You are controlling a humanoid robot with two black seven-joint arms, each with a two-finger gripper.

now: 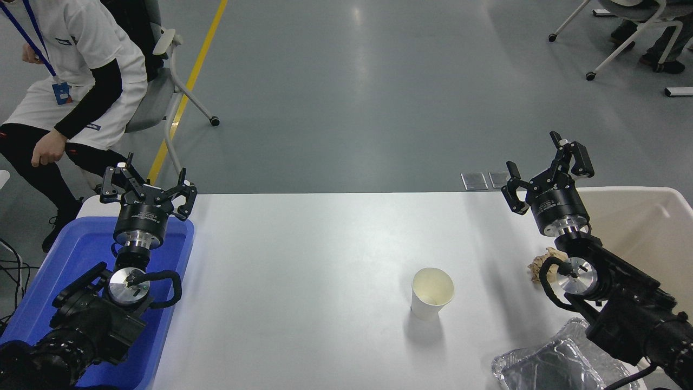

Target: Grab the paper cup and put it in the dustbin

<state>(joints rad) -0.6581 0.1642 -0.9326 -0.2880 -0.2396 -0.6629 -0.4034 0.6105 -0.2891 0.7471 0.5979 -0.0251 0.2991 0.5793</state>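
Setting: grey floor beyond a white worktop (325,244), seen from the head view
Right gripper: right gripper (547,170) raised at the worktop's far right edge, fingers spread wide, nothing between them, well apart from the paper cup
Paper cup: paper cup (431,293) upright on the worktop, mouth open upward, cream inside showing, to the near left of the right gripper
Paper ball: crumpled tan paper ball (538,265) right of the paper cup, partly hidden behind the right arm
Dustbin: dustbin (649,227) at the right edge, far right of the paper cup, just behind the right arm
Foil tray: silver foil tray (547,368) at the near right of the paper cup, part under the arm
Left gripper: left gripper (147,187) parked far left of the paper cup, fingers spread, empty
Blue tray: blue plastic tray (70,265) beneath the left arm
Person: seated person (70,70) in a white top, beyond the worktop, far left of the paper cup
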